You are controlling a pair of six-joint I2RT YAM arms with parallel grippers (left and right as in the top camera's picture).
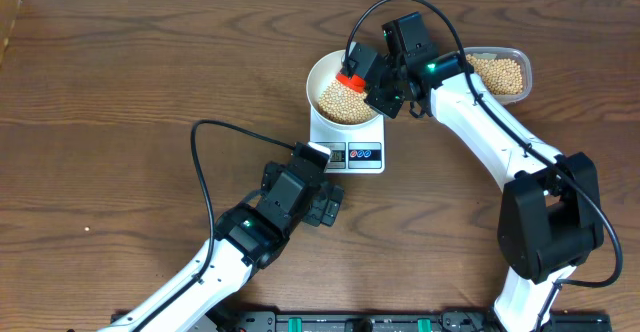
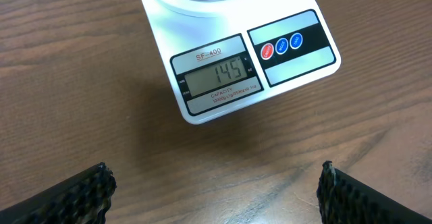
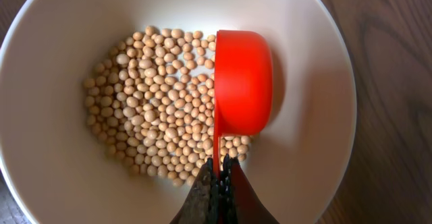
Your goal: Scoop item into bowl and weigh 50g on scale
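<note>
Beans [image 3: 152,102] piled in white bowl [image 3: 317,82] atop scale [image 2: 223,69] on tabletop [image 1: 120,102]; more in clear tub [image 1: 500,72]. Right end effector [image 3: 217,177] clamped on red scoop [image 3: 241,82], tipped inside bowl. Left end effector [image 2: 212,190] jaws wide apart, w/ nothing between, near scale display.

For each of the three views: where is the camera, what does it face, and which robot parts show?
Overhead: above the table, looking down; both arms, left gripper, right gripper.
Left wrist: faces the scale; its open fingertips show.
Right wrist: looks down into the bowl; gripper shut on red scoop.
Shared: bowl and beans, overhead and right wrist.
</note>
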